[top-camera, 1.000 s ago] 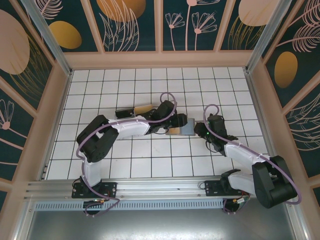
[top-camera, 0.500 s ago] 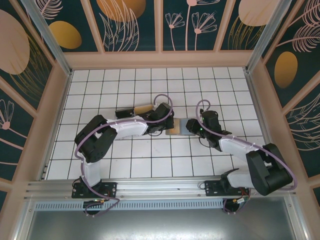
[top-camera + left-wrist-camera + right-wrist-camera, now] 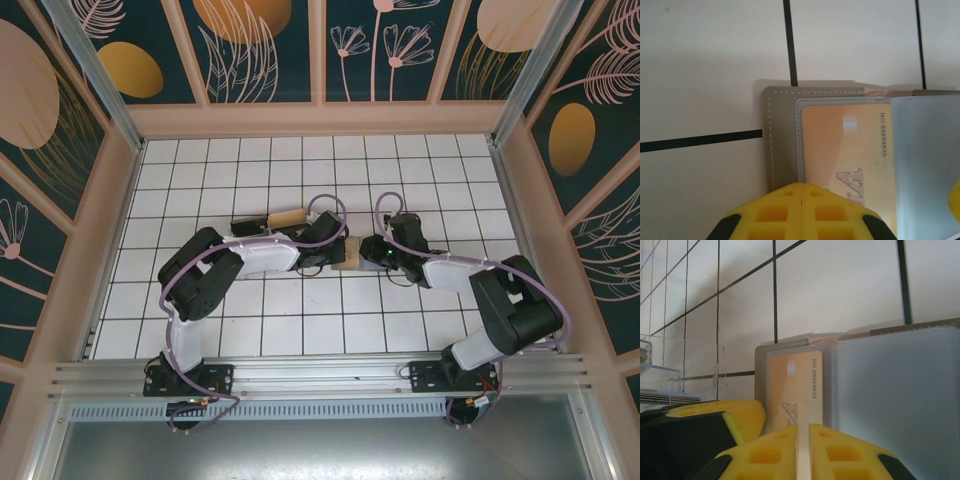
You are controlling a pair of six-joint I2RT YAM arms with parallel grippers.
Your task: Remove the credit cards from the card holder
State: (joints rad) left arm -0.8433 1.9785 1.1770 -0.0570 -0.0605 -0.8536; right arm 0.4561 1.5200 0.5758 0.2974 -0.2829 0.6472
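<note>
The card holder [image 3: 782,140] is a grey-beige stitched sleeve lying flat on the tiles, seen as a tan patch [image 3: 348,264] between the two grippers. An orange numbered credit card [image 3: 840,145] sits in its pocket. A grey-blue plastic sleeve forms the holder's right part. My left gripper [image 3: 801,186] is shut, its tips meeting over the holder's near edge [image 3: 336,254]. My right gripper [image 3: 803,427] points down at the orange card [image 3: 792,385], fingers slightly apart, the grey-blue plastic sleeve just to its right.
A clear plastic box [image 3: 660,375] stands on the tiles left of the holder in the right wrist view. A tan object with a black piece [image 3: 285,217] lies behind the left arm. Wooden walls [image 3: 320,118] ring the tiled floor.
The right arm swung left until its gripper came over the grey-blue plastic sleeve of the holder, closing as it went. The left gripper closed and stayed at the holder.
</note>
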